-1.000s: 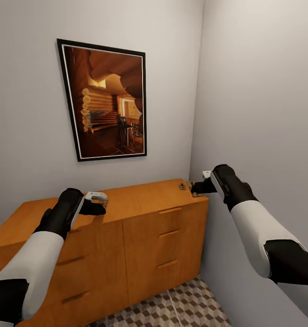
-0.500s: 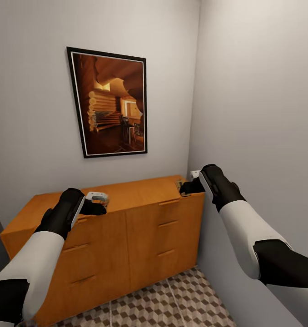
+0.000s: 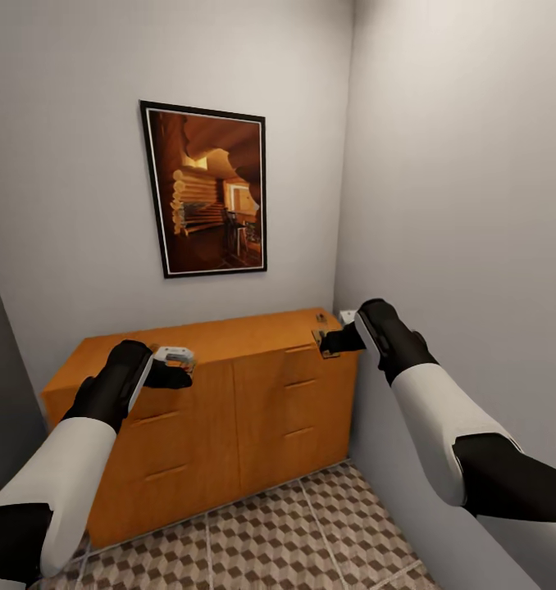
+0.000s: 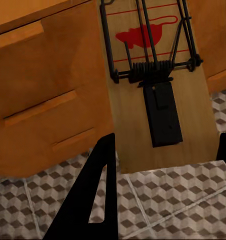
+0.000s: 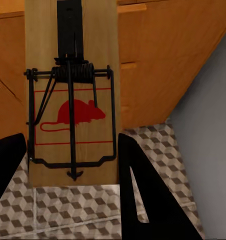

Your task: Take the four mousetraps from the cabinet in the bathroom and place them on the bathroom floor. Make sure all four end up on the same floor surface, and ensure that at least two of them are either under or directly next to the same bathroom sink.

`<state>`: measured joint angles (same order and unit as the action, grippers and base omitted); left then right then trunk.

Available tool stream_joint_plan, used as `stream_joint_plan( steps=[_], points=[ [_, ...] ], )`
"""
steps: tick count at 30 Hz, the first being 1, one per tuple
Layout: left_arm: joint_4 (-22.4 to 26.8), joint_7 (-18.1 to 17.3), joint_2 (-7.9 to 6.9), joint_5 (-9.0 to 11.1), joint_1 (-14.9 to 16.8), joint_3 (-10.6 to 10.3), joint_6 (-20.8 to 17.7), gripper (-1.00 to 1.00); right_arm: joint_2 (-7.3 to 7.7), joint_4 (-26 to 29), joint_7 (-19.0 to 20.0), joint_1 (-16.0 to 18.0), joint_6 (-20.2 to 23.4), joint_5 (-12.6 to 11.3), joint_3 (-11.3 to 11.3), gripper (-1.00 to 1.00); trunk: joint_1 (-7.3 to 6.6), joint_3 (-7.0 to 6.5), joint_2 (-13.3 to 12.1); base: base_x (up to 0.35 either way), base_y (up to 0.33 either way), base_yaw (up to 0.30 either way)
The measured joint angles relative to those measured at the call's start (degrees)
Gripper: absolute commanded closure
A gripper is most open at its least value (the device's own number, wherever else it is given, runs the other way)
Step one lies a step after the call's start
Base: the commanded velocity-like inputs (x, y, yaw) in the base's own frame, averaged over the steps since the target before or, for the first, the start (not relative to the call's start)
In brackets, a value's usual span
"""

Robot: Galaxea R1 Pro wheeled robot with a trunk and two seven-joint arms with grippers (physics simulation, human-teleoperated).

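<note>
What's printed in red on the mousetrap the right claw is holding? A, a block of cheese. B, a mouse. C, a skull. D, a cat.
B: the right wrist view shows a red mouse outline on the wooden mousetrap held in the right claw.

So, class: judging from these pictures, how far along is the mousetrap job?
Done: each gripper has picked up a mousetrap, left and right. In hand: both traps held in front of the cabinet. Left: at least one more trap on the cabinet top; none visible yet on the bathroom floor.

A dark-framed picture (image 3: 206, 192) of a log-cabin interior hangs on the pale grey wall (image 3: 65, 205).
</note>
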<state>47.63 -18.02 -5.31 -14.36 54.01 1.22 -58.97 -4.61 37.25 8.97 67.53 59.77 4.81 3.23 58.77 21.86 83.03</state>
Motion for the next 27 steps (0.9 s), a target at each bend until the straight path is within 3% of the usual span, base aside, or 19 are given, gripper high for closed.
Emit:
stream_joint_plan(
  steps=[8,17,24,27],
  points=[
    [-0.13,0.26,0.11,0.37,0.0,0.05,0.19,1.0,0.34,-0.04,0.03,-3.88,-5.66,-0.01,-0.02,1.0,0.0,0.0,0.0,-0.344,0.0,0.0],
    [-0.66,0.54,0.82,0.85,-0.16,0.13,0.38,1.0,0.55,-0.12,0.01,-7.58,-9.2,-0.03,-0.03,1.0,0.0,0.0,0.0,-0.345,0.0,0.0],
    [-2.32,1.2,1.49,0.98,-1.56,0.29,4.21,1.0,0.73,-0.14,-0.05,-11.32,-11.31,-0.03,-0.03,1.0,0.0,0.0,0.0,-0.345,0.0,0.0],
    [-6.16,4.27,2.46,1.24,-2.73,0.41,7.02,1.0,0.8,-0.14,-0.05,-13.4,-12.19,-0.01,-0.07,1.0,0.0,0.01,-0.01,-0.345,0.0,0.0]
  ],
)
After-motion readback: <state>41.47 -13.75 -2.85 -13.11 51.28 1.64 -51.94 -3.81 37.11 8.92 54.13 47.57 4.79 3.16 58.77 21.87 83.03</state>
